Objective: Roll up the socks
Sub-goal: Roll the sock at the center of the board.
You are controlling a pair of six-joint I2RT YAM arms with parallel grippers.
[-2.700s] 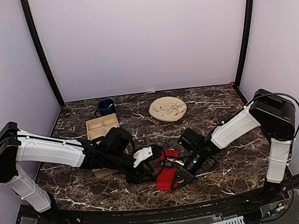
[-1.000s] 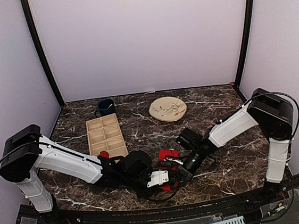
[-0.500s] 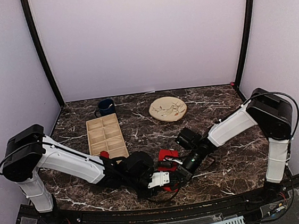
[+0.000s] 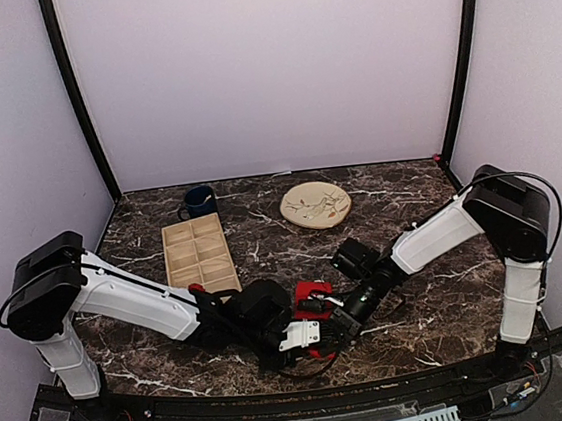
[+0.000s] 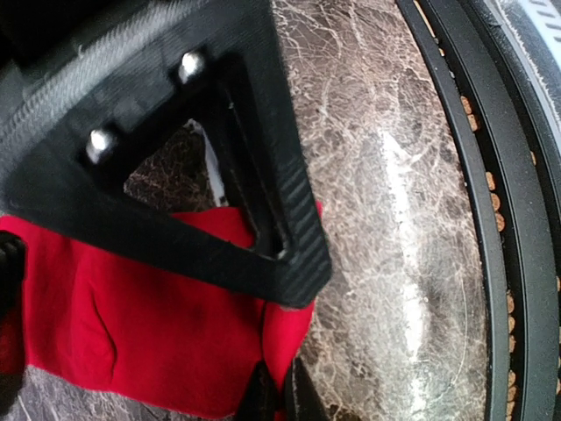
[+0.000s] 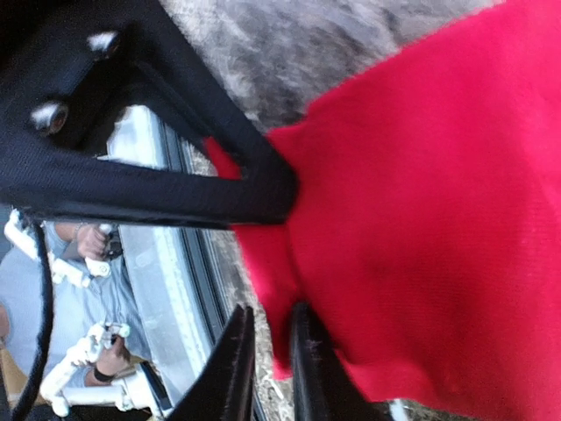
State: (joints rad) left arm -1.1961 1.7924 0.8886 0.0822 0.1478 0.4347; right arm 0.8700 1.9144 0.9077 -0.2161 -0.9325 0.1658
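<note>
The red socks [image 4: 311, 290] lie bunched near the table's front edge, mostly under both wrists. In the left wrist view the socks [image 5: 131, 324] spread flat on the marble. My left gripper [image 5: 280, 396] is shut on a pinched fold at their corner. From above, my left gripper [image 4: 310, 340] comes in from the left, close to the right one. In the right wrist view the socks [image 6: 421, 219] fill the right side. My right gripper [image 6: 267, 351] has its jaws slightly apart, a flap of the sock's edge hanging loose between them. My right gripper [image 4: 328, 328] sits over the socks.
A wooden compartment tray [image 4: 198, 254] lies left of the socks, with a dark blue mug [image 4: 198, 200] behind it. A round beige plate [image 4: 315, 205] sits at the back centre. The table's black front rail [image 5: 491, 263] runs just beside my left gripper.
My left gripper has closed onto the sock's corner fold. My right gripper's jaws, shut before, have parted a little. My left arm has moved down and toward the right gripper; my right arm has shifted only slightly.
</note>
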